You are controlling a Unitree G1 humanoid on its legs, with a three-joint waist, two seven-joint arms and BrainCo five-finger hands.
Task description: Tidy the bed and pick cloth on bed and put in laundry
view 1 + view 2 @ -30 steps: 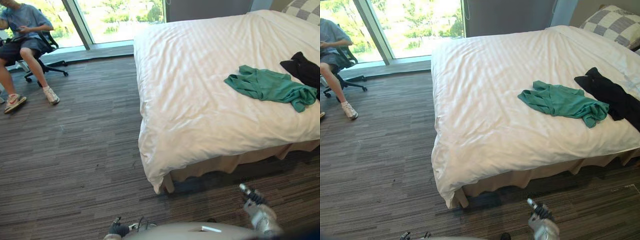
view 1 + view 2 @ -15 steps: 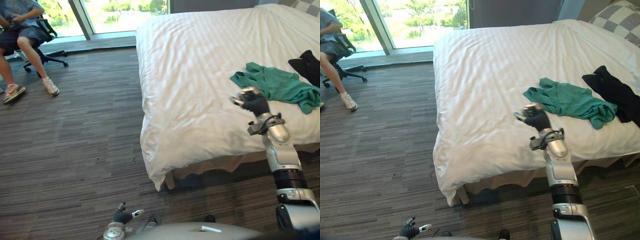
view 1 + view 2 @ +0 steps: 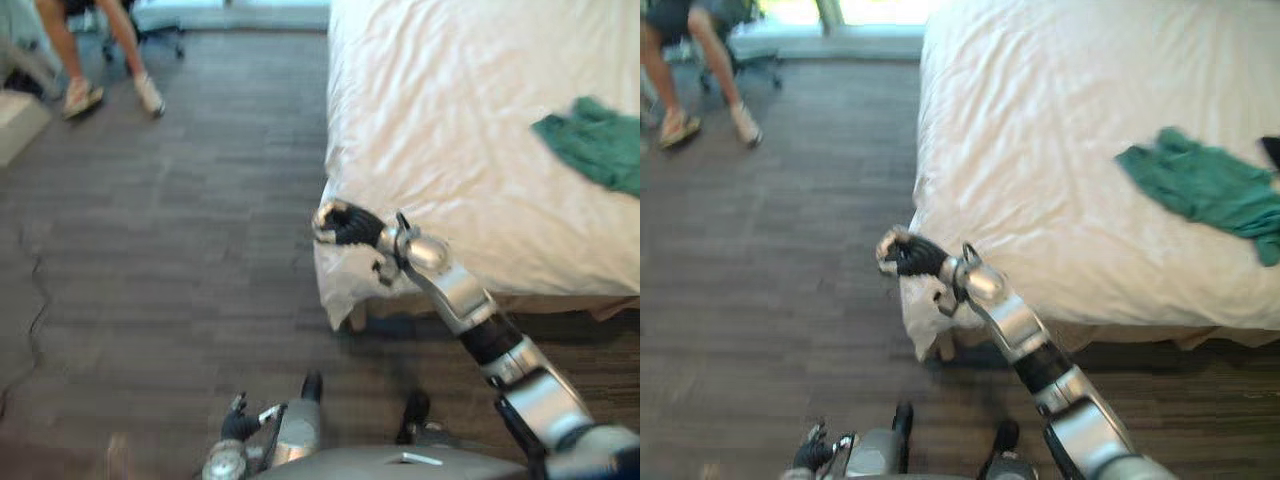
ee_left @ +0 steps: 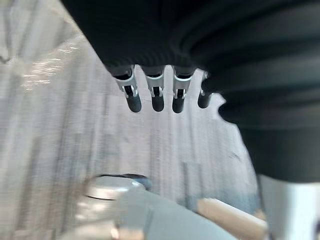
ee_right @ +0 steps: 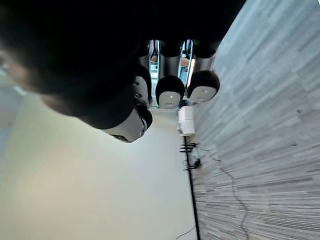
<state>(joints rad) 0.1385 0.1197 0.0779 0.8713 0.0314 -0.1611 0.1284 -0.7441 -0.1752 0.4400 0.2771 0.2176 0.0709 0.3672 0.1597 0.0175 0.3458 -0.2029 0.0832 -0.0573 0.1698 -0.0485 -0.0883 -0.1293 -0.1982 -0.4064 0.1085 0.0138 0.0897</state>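
1. While the green cloth lies on the right of the bed, the right hand, curled and empty, is at its near left corner.
2. Left hand hangs relaxed.
3. Tidying step, by judgement; next, move the hand away from that corner.

Right hand seen up close. Dark ribbed cover takes one corner. Fingers are curled in, rounded tips in a row facing the camera, thumb tucked just beside them. Past the hand, grey striped carpet floor meets a plain cream plane; wall or bedding, can't tell. Small white boxy object sits far off at that seam, with a thin dark item just beside it, too small to identify.
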